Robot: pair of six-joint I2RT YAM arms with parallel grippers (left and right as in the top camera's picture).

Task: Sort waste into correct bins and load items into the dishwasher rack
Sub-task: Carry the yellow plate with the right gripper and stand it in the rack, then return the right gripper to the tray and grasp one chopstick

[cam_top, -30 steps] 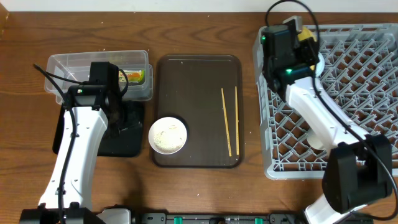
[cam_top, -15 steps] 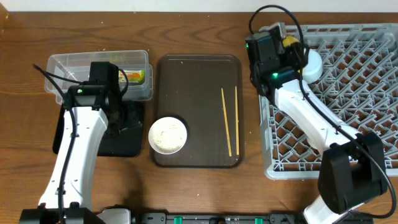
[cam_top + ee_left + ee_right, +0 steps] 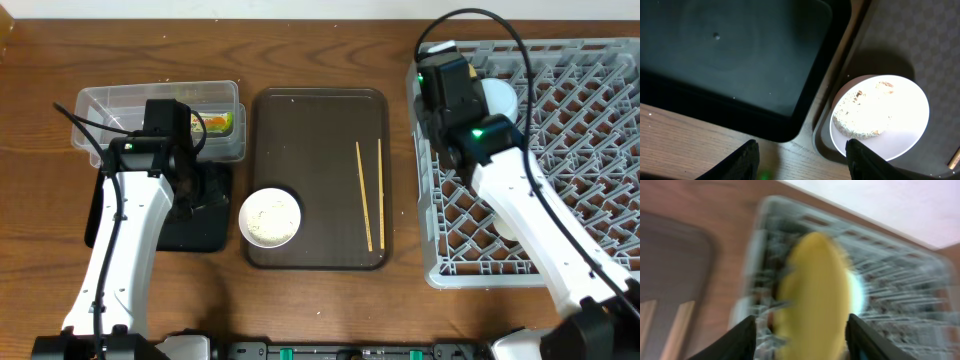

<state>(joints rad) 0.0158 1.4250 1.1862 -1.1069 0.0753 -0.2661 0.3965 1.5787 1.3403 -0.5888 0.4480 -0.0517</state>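
1. The left gripper (image 3: 803, 160) hangs over the near right corner of the black tray (image 3: 730, 60), towards the bench's left edge. Its fingers are spread wide with nothing between them.
2. The white bowl (image 3: 912, 130) sits just right of that tray, in the near left corner of the brown serving tray (image 3: 320, 130). A cake of rice crumbs (image 3: 862, 112) lies in it.
3. The chopsticks (image 3: 364, 197) lie side by side on the serving tray's right half, pointing from near to far.
4. The clear tub (image 3: 110, 105) stands beyond the black tray, nearer the far edge. The yellow-green wrapper (image 3: 218, 122) lies at its right end.
5. The dishwasher rack (image 3: 580, 130) fills the bench's right end. The right gripper (image 3: 801, 340) is above its far left corner, fingers apart.
6. The yellow plate (image 3: 812, 295) stands on edge in the rack ahead of those fingers. The wrist view is blurred, so contact cannot be judged.
7. A pale bowl (image 3: 500, 98) rests in the rack beside the right arm.
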